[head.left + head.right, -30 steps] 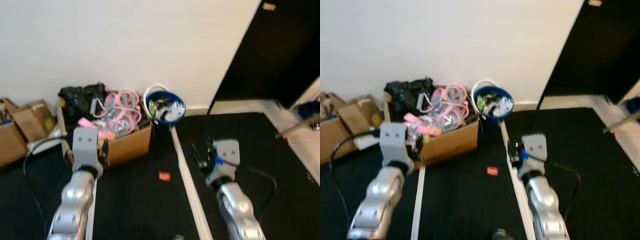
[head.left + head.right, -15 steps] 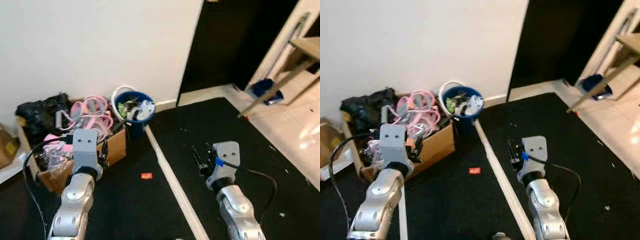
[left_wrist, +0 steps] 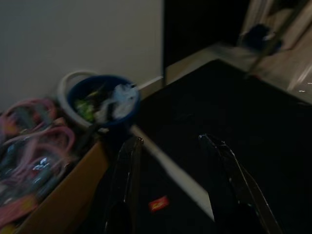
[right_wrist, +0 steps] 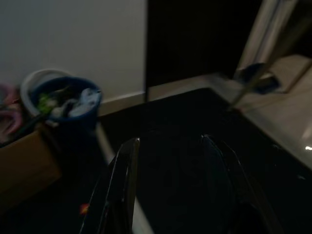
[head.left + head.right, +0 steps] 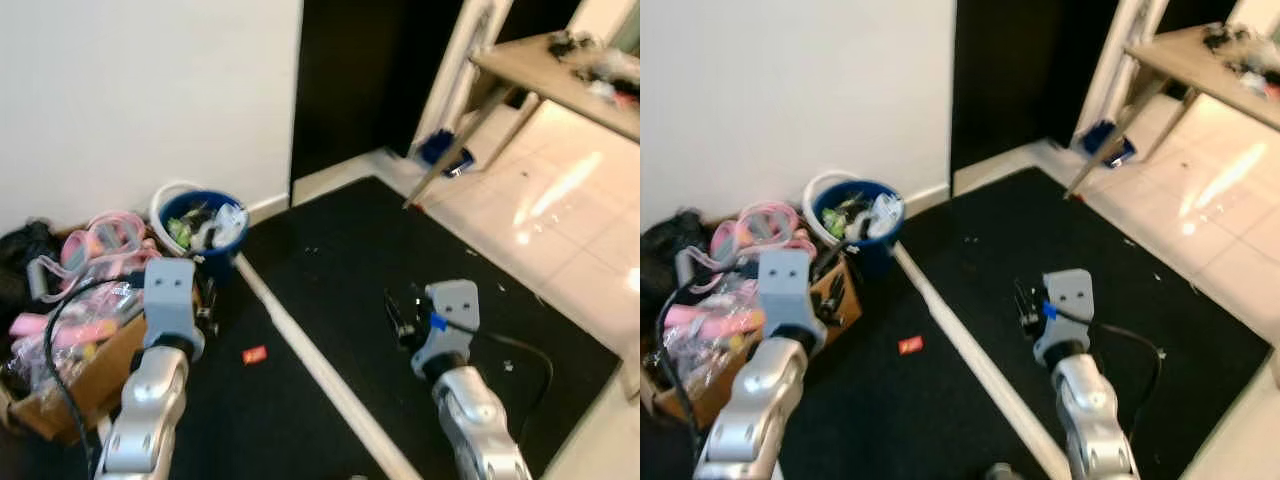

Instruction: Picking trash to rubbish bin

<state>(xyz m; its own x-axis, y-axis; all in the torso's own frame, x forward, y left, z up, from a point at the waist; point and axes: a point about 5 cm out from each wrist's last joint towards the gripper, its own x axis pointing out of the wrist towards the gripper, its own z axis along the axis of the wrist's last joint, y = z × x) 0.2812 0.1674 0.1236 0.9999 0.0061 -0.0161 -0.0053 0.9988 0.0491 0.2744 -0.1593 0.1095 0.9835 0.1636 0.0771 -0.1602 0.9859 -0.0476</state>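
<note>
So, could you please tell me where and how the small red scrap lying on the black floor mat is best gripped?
The small red scrap lies flat on the black mat, so come straight down from above and pinch across its short edges. The left gripper is open and nearest.

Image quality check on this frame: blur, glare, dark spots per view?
Eye views: slight motion blur, strong glare on the tiled floor. Left wrist view: dim and soft, though the blue bin and red scrap stay readable. Right wrist view: darkest, fingers barely separate from the black mat.
</note>
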